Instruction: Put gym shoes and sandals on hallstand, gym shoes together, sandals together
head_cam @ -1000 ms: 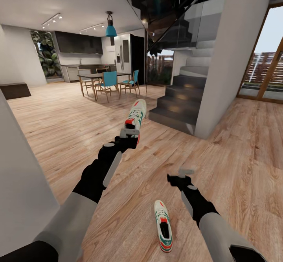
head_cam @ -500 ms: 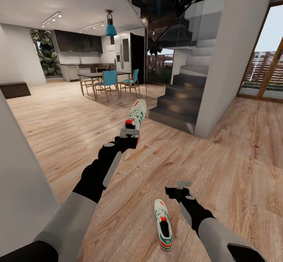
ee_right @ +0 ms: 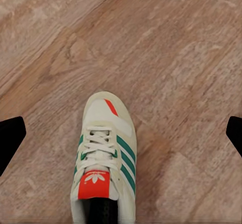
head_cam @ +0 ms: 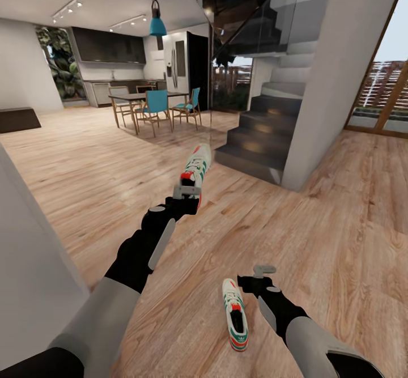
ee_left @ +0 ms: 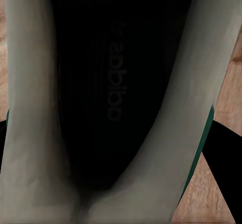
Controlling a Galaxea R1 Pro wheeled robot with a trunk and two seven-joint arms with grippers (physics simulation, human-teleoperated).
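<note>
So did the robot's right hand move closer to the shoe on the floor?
Yes. The right gripper has come down and sideways toward the floor gym shoe, which lies still on the planks.

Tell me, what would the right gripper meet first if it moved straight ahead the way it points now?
Probably the gym shoe lying on the corridor floor: it sits between the open jaws of the right gripper, though slightly off-centre.

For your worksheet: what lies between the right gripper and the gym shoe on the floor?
Nothing: in the right wrist view, bare wood floor surrounds the gym shoe. In the head view, the right gripper hangs beside it, not touching.
</note>
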